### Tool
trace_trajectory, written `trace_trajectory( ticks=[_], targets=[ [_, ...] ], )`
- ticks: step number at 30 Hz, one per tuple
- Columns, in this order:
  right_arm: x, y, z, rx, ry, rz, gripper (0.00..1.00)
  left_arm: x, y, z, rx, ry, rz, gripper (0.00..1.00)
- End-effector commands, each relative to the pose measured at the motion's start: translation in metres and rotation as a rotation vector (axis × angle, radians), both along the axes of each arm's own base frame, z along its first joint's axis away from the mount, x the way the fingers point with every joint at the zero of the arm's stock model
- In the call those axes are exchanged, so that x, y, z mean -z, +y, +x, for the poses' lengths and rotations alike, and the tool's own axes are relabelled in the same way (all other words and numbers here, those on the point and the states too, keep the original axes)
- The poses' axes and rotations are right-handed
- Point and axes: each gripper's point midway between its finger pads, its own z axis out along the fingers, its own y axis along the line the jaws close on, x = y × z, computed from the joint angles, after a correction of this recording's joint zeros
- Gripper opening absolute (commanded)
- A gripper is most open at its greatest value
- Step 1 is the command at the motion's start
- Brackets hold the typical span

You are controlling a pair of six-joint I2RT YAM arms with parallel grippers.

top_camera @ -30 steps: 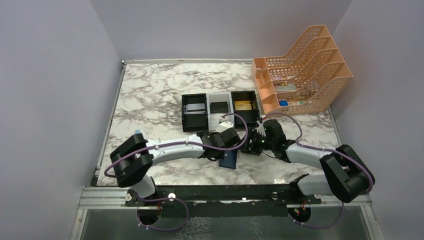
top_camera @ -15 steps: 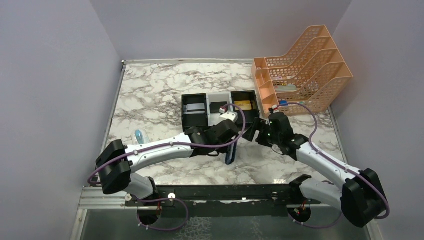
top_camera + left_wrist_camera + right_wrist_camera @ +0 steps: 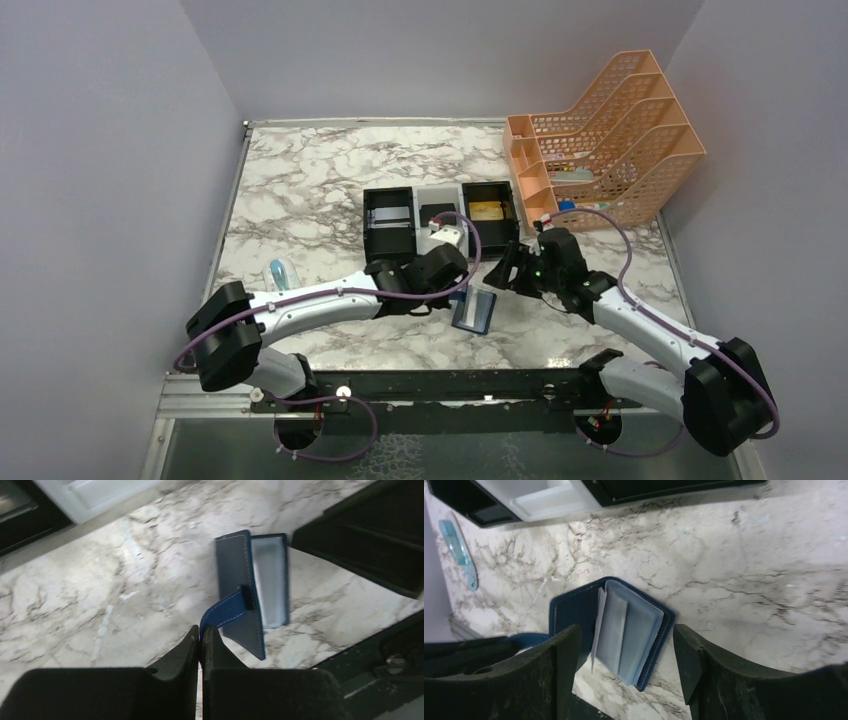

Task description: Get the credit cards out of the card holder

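The holder is open near the front middle of the counter. Its navy cover is spread and its pale pockets are fanned apart. Whether the pockets contain a card cannot be told. Its tab runs from the cover into the left end effector, whose jaws are pressed together on the end of the tab. Whether the holder's lower edge touches the counter or hangs just above it is unclear.

The right end effector hovers just to the right of the holder with its jaws spread wide. It grips nothing.

Behind the holder, three trays stand in a row, touching.
- The left tray is black and has a grey card in it.
- The middle tray is pale and has a black card in it, partly hidden by the left arm.
- The right tray is black and has a gold card in it.

A peach mesh rack stands at the back right corner, near the right tray. A small pale-blue object lies to the left, well apart from the holder.
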Motion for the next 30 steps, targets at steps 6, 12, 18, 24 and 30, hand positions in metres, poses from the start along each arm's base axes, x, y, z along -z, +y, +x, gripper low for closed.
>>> trace_trajectory(
  ticks=[6, 12, 18, 24, 30],
  targets=[
    [-0.013, 0.051, -0.023, -0.267, 0.016, 0.257, 0.57, 0.055, 0.084, 0.008, -0.222, 0.052, 0.146, 0.0],
    [-0.003, 0.057, -0.029, -0.317, 0.078, 0.263, 0.51, 0.077, 0.092, -0.001, -0.209, 0.101, 0.187, 0.0],
    [-0.004, 0.06, -0.027, -0.344, 0.088, 0.26, 0.46, 0.082, 0.086, -0.002, -0.191, 0.122, 0.182, 0.0],
    [-0.016, 0.057, -0.019, -0.325, 0.049, 0.226, 0.47, 0.074, 0.081, 0.001, -0.182, 0.107, 0.155, 0.0],
    [-0.014, 0.058, -0.02, -0.328, 0.063, 0.23, 0.48, 0.07, 0.077, 0.001, -0.171, 0.105, 0.137, 0.0]
  ],
)
